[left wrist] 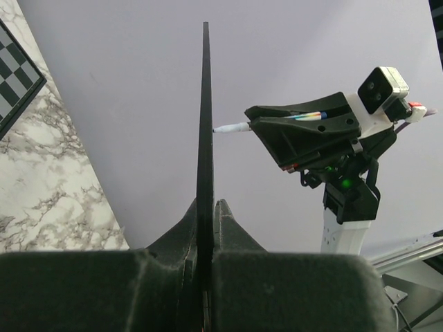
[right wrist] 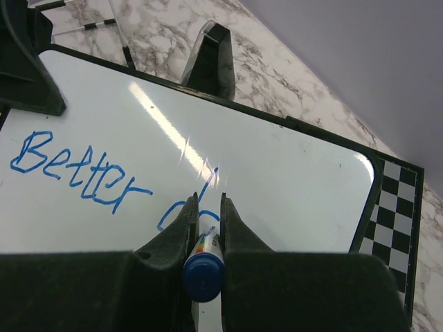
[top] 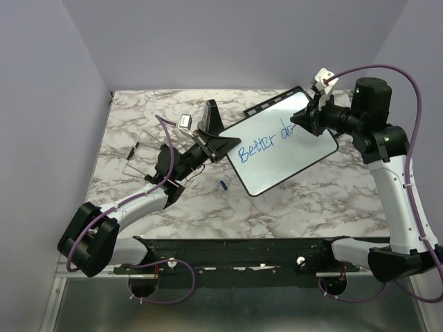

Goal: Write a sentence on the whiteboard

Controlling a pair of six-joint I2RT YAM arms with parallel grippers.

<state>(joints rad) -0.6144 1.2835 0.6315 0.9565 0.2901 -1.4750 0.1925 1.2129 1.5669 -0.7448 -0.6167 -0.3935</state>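
Note:
The whiteboard (top: 291, 155) carries the sentence (top: 266, 146) in blue marker, reading "Better do" at this moment. My left gripper (top: 220, 145) is shut on the board's left edge; in the left wrist view the board (left wrist: 205, 124) shows edge-on between the closed jaws of that gripper (left wrist: 211, 204). My right gripper (top: 304, 123) is shut on a blue marker (right wrist: 202, 266), its tip on the board (right wrist: 291, 173) at the "o" of the writing (right wrist: 76, 173). The marker's tip sticks out past that gripper's (right wrist: 209, 197) fingers.
A black-and-white chessboard (top: 266, 105) lies under the whiteboard's far side; it also shows in the right wrist view (right wrist: 391, 200). A blue marker cap (top: 224, 184) lies on the marble table. A black stand (top: 211, 114) and a clear sheet (top: 149, 149) sit at the left.

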